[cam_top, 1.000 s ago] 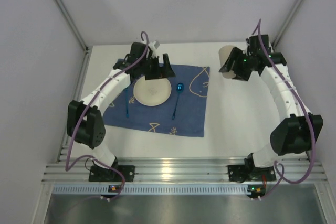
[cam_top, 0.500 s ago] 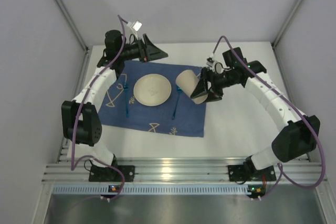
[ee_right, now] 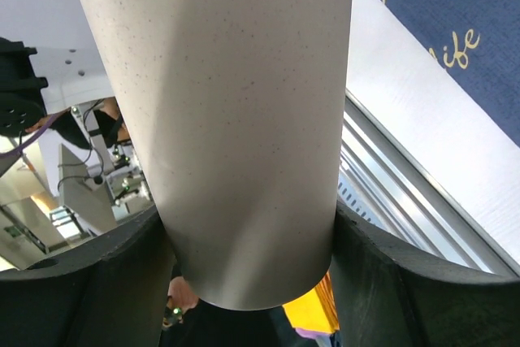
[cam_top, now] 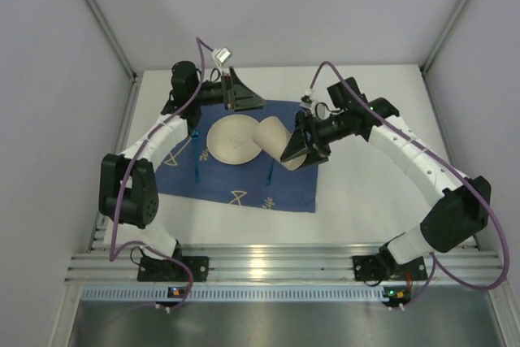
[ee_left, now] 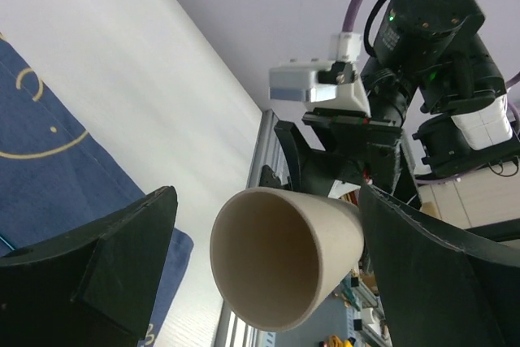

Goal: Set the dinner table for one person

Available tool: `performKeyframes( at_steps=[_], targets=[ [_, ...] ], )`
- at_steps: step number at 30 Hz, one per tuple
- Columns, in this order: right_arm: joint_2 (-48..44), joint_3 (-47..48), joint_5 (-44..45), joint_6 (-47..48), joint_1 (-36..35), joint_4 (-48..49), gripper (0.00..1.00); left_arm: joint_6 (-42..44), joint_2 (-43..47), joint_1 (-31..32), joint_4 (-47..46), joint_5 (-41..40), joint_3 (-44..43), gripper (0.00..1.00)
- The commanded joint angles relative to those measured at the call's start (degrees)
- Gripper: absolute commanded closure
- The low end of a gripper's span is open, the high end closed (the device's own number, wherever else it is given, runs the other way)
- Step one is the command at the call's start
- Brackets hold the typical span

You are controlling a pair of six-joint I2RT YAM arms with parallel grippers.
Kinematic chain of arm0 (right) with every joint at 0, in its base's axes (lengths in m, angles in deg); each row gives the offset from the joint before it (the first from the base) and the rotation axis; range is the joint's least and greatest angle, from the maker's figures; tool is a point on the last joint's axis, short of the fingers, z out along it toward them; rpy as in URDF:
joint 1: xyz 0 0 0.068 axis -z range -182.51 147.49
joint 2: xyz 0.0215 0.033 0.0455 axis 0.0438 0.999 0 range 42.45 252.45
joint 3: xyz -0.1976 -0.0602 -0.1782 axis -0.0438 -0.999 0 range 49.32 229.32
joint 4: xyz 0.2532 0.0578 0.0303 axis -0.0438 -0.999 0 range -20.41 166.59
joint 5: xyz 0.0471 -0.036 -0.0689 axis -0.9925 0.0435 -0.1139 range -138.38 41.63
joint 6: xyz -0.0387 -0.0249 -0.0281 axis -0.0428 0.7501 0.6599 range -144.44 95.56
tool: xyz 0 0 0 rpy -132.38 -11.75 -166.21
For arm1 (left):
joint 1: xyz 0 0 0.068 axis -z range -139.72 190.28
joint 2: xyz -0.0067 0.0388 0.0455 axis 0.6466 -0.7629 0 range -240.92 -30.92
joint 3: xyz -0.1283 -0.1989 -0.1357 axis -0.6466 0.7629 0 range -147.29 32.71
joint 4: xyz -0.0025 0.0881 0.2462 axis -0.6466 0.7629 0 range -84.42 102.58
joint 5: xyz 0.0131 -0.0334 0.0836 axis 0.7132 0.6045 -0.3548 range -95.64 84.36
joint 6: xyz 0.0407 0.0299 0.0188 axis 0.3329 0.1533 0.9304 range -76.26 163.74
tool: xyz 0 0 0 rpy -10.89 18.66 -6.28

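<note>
My right gripper [cam_top: 297,150] is shut on a beige cup [cam_top: 271,134] and holds it tilted in the air, mouth toward the left, over the right rim of the cream plate [cam_top: 231,140]. In the right wrist view the cup [ee_right: 227,111] fills the space between my fingers [ee_right: 81,282]. My left gripper [cam_top: 248,101] is open and empty, raised behind the plate and facing the cup; its view looks into the cup's mouth [ee_left: 276,262] just beyond its fingers [ee_left: 106,274]. The white dinner table [cam_top: 366,193] carries everything.
A dark blue fish-print mat [cam_top: 244,184] lies under the plate, with a blue fork [cam_top: 196,160] left of it and a blue spoon handle [cam_top: 268,171] showing below the cup. The aluminium rail [cam_top: 276,262] runs along the near edge. Walls close in left and right.
My right arm has swung left, carrying the cup from the back right corner to over the mat beside the plate. My left gripper has risen higher and turned toward the cup.
</note>
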Motion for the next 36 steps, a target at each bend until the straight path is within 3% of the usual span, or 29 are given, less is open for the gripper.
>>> performKeyframes(
  at_steps=[1, 11, 16, 23, 30, 34, 36],
  targets=[
    [0.17, 3.93, -3.84, -0.42, -0.87, 2.66, 1.0, -1.11, 3.98, 0.84, -5.49, 1.03, 3.6, 0.02],
    [1.4, 4.9, -6.39, 0.54, -1.3, 1.43, 1.0, -4.0, 5.57, 2.6, -8.82, 2.08, 6.96, 0.07],
    [1.67, 4.46, -6.39, 0.46, -1.92, 1.78, 1.0, -13.92, 2.85, 4.53, -22.85, 4.63, 7.39, 0.1],
    [1.49, 4.72, -5.78, 0.37, -1.92, 1.96, 1.0, -19.99, 1.96, 5.33, -29.11, 5.16, 8.19, 0.12],
    [1.49, 4.1, -5.07, 0.19, -2.01, 3.01, 1.0, -29.84, 1.26, 5.42, -40.36, 7.27, 9.33, 0.25],
    [1.84, 5.51, -5.33, 0.19, -1.92, 2.83, 1.0, -27.84, 2.4, 5.15, -38.02, 8.06, 11.17, 0.29],
    [1.76, 5.68, -5.42, 0.63, -2.01, 2.05, 1.0, -24.68, 3.36, 4.54, -31.55, 8.32, 12.14, 0.31]
  ],
)
